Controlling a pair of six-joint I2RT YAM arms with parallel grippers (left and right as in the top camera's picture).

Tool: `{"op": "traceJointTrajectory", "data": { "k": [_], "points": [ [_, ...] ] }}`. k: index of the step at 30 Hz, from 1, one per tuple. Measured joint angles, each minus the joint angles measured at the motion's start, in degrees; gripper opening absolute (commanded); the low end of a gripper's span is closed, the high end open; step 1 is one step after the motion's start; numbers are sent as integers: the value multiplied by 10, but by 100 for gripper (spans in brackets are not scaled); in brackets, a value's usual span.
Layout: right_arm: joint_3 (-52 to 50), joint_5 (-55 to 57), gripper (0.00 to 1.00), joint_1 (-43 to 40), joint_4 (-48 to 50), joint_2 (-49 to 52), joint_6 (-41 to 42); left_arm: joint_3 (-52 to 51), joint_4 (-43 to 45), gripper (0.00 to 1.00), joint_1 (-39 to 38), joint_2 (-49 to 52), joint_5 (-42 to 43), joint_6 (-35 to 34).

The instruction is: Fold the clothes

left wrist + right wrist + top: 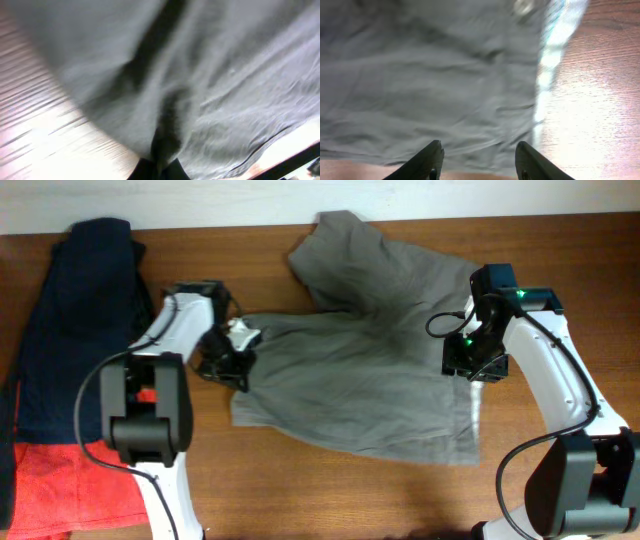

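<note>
Grey-khaki clothes (pixel 350 385) lie pinched at their edge by left gripper (pixel 228 362).

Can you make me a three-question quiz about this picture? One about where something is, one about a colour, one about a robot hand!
1. Where on the table is the orange-red cloth? A middle B left end C right end
2. What colour are the shorts? A grey B yellow C pink
3. The right gripper is: A shut B hidden C open
B, it lies beside the navy garment at the left; A, grey in every view; C, its fingers stand apart.
</note>
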Motion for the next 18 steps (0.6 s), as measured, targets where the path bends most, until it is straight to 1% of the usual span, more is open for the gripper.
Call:
{"op": "traceJointTrajectory", "data": {
  "k": [4,6,7,8,11,15,16,17,18],
  "points": [
    [0,0,52,0,1,0,1,0,-4,1,40,0,-6,-11],
    [0,0,52,0,11,0,1,0,-4,15,49,0,-9,-15],
    [0,-1,52,0,21,0,1,0,-4,21,50,0,-9,-17],
    [0,-3,52,0,38,0,1,0,-4,24,50,0,-11,-19],
    [0,-6,51,0,72,0,1,-1,-5,26,50,-5,-13,-21],
    [0,-7,51,0,78,0,1,-1,-5,29,50,-30,-14,-21],
    [0,-7,51,0,82,0,1,-1,-4,34,50,-41,-14,-21],
    [0,-7,51,0,87,0,1,-1,-2,36,50,-53,-13,-21],
    [-1,-8,51,0,100,0,1,-1,4,42,50,-70,-13,-23]
  ]
}}
